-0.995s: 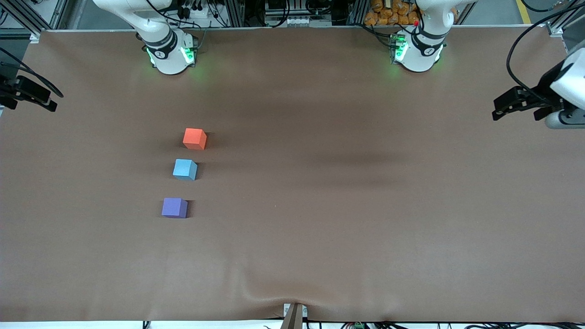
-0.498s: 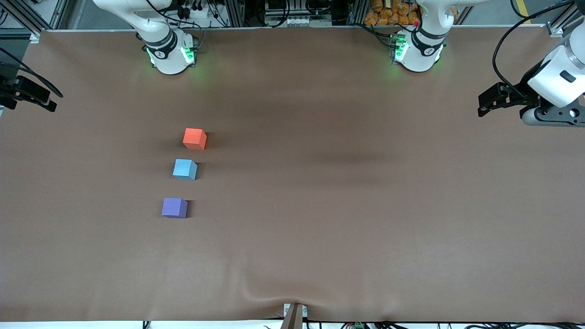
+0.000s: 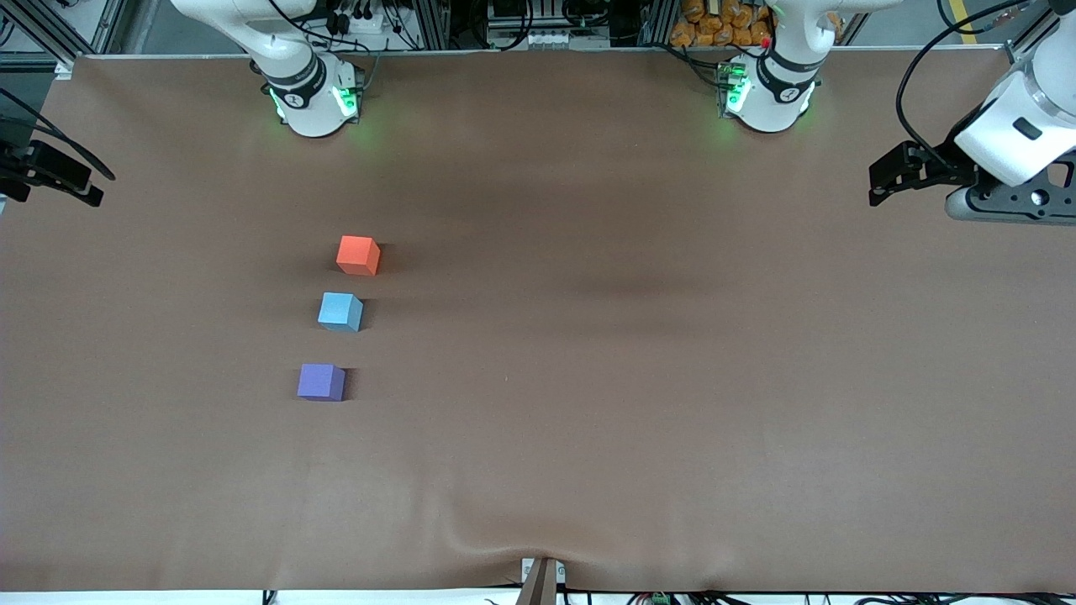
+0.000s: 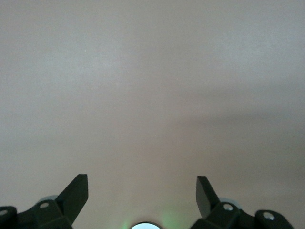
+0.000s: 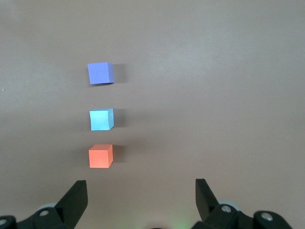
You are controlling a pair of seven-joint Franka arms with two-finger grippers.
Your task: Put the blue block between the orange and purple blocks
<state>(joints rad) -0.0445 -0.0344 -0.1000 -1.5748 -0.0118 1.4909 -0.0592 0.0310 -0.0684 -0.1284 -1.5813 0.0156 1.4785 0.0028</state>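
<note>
Light sky-blue matte cube (image 3: pixel 340 311) is sitting mid-frame between orange-red cube (image 3: pixel 357 255) and violet-purple cube (image 3: pixel 320 381), row already complete. I'm holding my left gripper (image 4: pixel 142 195) and right gripper (image 5: pixel 141 198) wide open, empty (best disturbing nothing).

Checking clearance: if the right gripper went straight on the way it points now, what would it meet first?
Probably only bare table. The right gripper, jaws open, aims down; the orange block sits just off its line, though depth is unclear.

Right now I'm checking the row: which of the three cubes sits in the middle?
The blue block: the orange block lies farther from the front camera, the purple block nearer.
</note>
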